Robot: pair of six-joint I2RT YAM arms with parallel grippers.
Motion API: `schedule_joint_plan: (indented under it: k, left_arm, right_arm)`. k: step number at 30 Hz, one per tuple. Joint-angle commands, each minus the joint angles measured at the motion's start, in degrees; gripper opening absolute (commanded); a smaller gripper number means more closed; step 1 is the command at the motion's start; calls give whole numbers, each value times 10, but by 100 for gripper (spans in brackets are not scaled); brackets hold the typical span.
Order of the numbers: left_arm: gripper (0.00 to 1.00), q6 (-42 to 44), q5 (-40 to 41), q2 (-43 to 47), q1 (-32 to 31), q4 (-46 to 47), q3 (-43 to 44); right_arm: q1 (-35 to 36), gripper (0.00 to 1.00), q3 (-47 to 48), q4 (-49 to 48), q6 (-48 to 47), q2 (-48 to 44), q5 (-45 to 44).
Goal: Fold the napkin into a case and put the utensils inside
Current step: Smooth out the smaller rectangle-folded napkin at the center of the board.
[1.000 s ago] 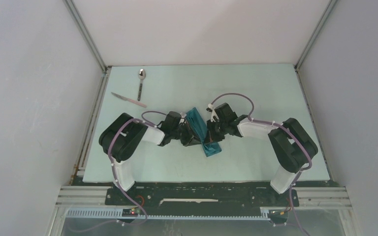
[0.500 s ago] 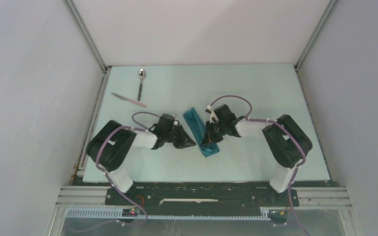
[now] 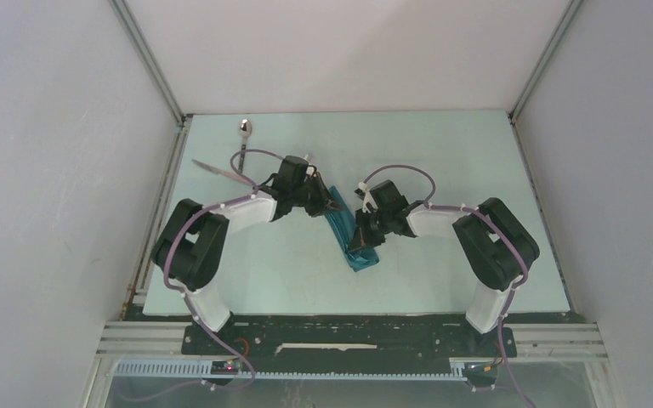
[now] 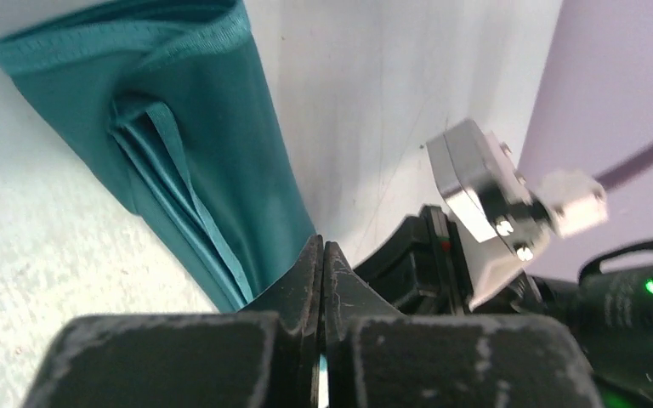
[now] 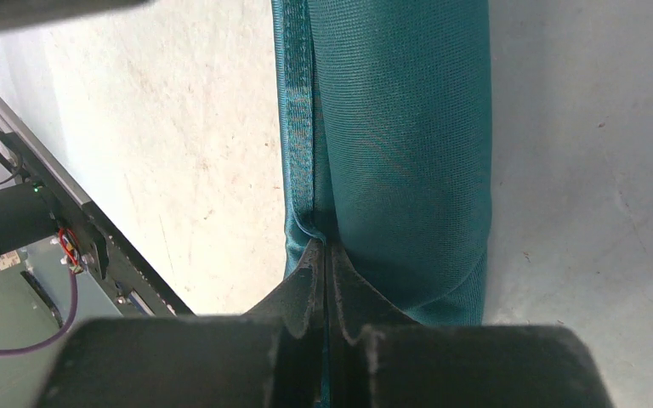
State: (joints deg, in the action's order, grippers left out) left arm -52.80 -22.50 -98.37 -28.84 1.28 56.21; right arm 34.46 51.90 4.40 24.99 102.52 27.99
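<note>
While the right gripper [image 3: 360,244] stays clenched on the near part of the folded napkin [image 3: 342,226] at mid surface [image 3: 442,153], the left gripper [image 3: 332,202], fingers pressed together, has swung to its far end, nearer the spoon [image 3: 244,140] and knife [image 3: 211,168], so folding looks nearly done.

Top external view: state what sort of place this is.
Likely a lab robot test cell: plain white panels on aluminium framing enclose a pale green table, with left arm and right arm bolted at its near edge.

Plain teal napkin [image 5: 400,127]; shiny silver spoon [image 3: 244,127]; pale mint table [image 3: 442,153].
</note>
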Motion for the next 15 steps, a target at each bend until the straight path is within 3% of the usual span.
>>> schedule_joint_plan:
  k: [1, 15]
  left_arm:
    - [0, 39, 26, -48, -2, -77, 43]
    - [0, 48, 60, -74, -7, -80, 65]
  right_arm:
    - [-4, 1, -8, 4, -5, -5, -15]
    - [-4, 2, -8, 8, -6, -11, -18]
